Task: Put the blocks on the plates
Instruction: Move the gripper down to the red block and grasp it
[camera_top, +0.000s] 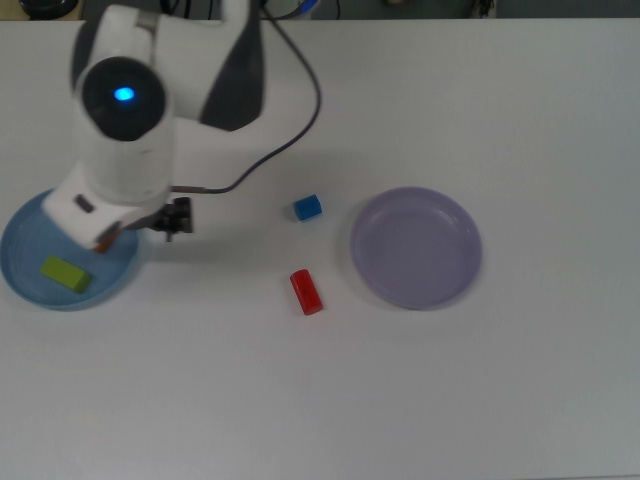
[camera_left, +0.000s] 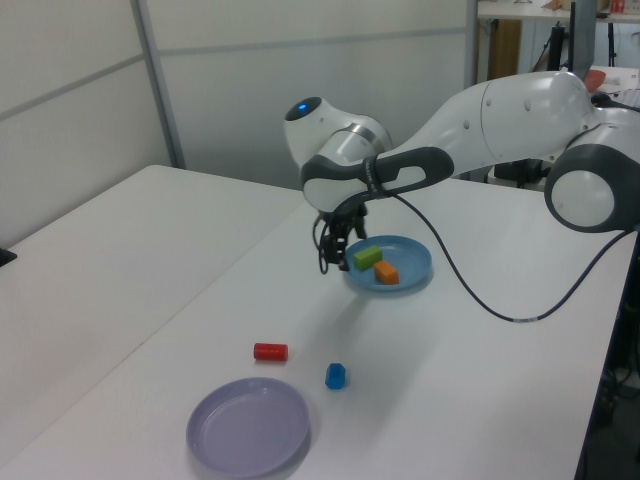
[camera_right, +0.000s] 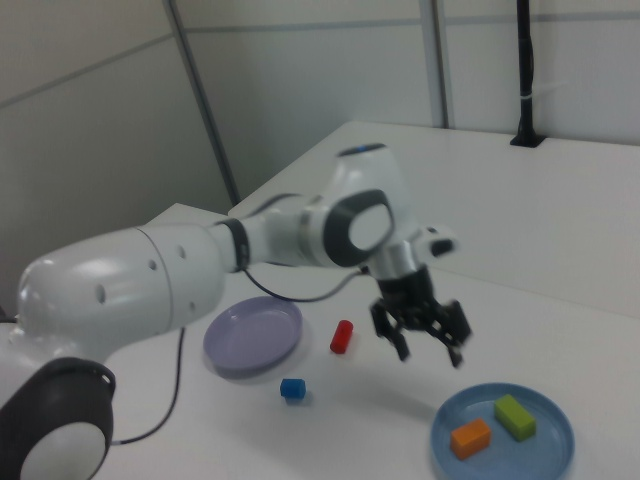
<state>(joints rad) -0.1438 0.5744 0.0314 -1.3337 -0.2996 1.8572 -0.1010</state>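
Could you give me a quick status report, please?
Gripper open, empty. Orange block, green block on blue plate. Red block, blue block on table.

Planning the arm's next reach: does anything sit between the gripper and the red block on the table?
Nothing visible does. The gripper hangs open and empty above bare table beside the light blue plate. Only open tabletop lies between it and the red block; the blue cube sits off to the side.

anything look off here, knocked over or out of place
Nothing is spilled, tipped or damaged. The small orange block and green oblong block lie inside the light blue round plate. The red oblong block and blue cube sit on the white table, beside the empty lavender plate.
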